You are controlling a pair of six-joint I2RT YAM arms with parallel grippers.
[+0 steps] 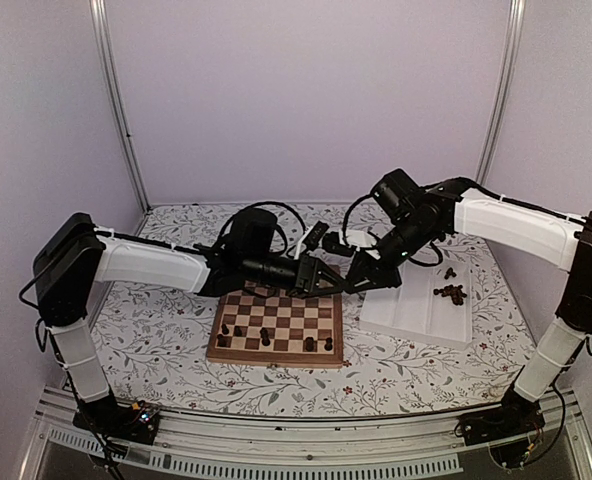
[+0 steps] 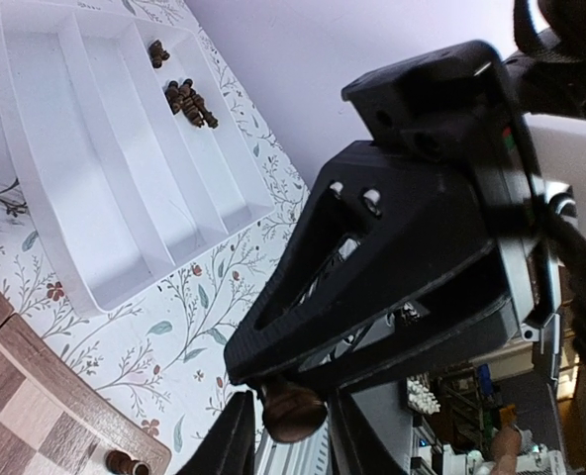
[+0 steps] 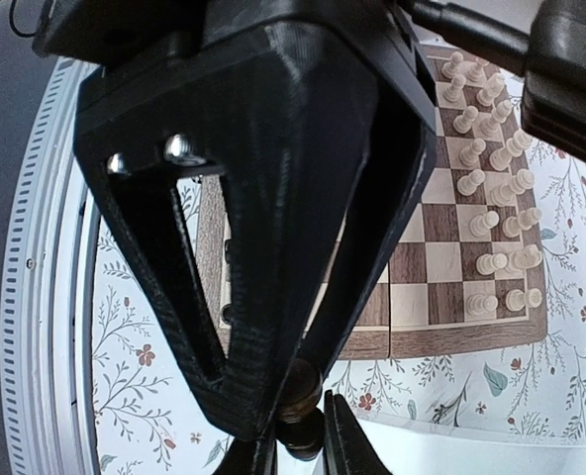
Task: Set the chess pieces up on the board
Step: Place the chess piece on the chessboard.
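One dark chess piece (image 2: 293,411) clamped by the right pincer, the left pincer (image 2: 291,440) still open around it, just off the one board's (image 1: 276,361) far-right corner.

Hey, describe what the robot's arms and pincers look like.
The left arm and right arm have white shells over black joints, with black cables looping near the wrists. The left pincer and right pincer are matte black plastic: tapering fingers on open triangular frames with silver screws.

Dark chess pieces (image 1: 266,337) stand on near rows of the board (image 1: 276,361); others lie in a white tray (image 1: 416,320).
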